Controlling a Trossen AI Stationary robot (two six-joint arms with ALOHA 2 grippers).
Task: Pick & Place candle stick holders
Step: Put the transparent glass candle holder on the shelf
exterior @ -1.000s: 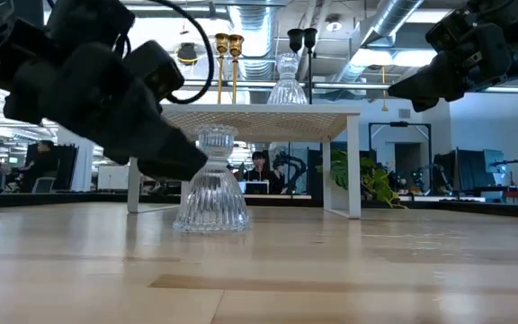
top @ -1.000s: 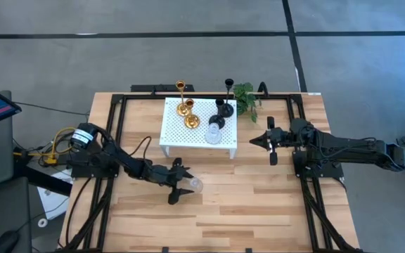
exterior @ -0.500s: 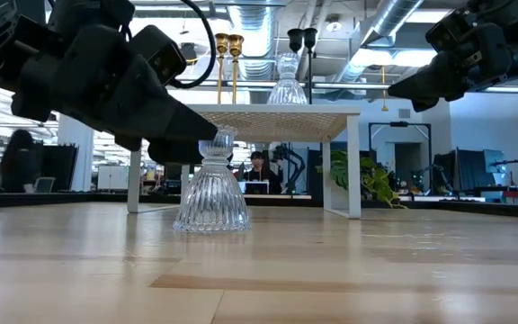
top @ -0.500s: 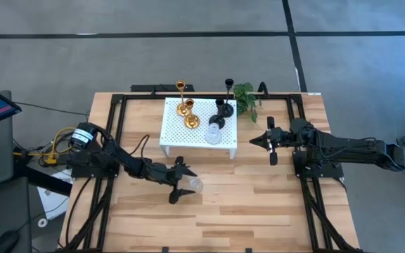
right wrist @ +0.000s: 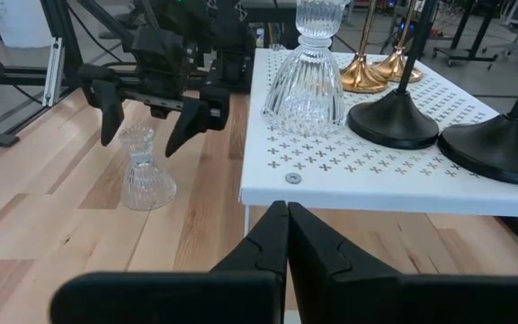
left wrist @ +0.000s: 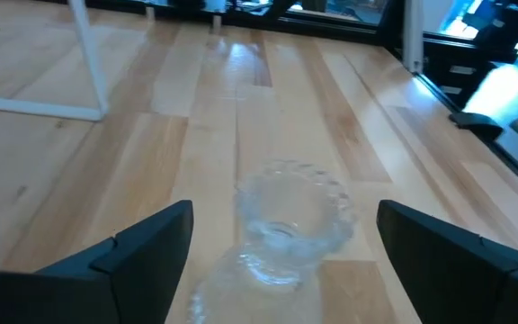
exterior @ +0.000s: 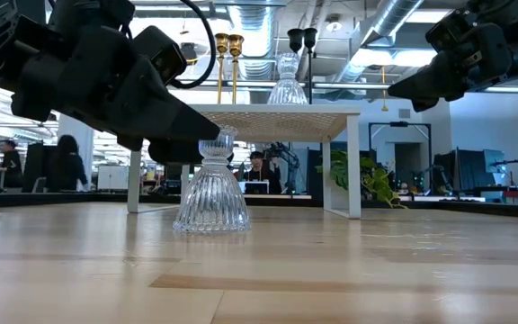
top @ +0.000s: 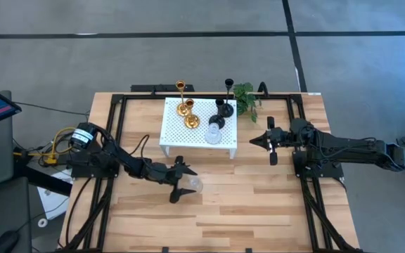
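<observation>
A short clear glass holder [top: 196, 184] stands upright on its round base on the wooden table, in front of the white stand [top: 178, 133]. My left gripper [top: 185, 184] is open. Its fingers stand on either side of the holder's top cup [left wrist: 290, 202] and do not touch it, as the right wrist view [right wrist: 140, 135] also shows. On the stand are two gold holders [top: 183, 105], two black holders [top: 223, 105] and a second clear glass holder [top: 215, 132]. My right gripper [top: 253, 143] is shut and empty, in the air to the right of the stand.
A small green plant [top: 245, 95] stands at the stand's far right corner. Black frame rails [top: 114, 140] run along the table's sides. Bare wood lies at the near side of the table [top: 245, 204]. People show in the room beyond the table [exterior: 66, 162].
My left gripper has risen a little beside the clear glass holder, from the level of its waist to the level of its top cup. Its fingers stay apart. The holder has stayed where it was.
</observation>
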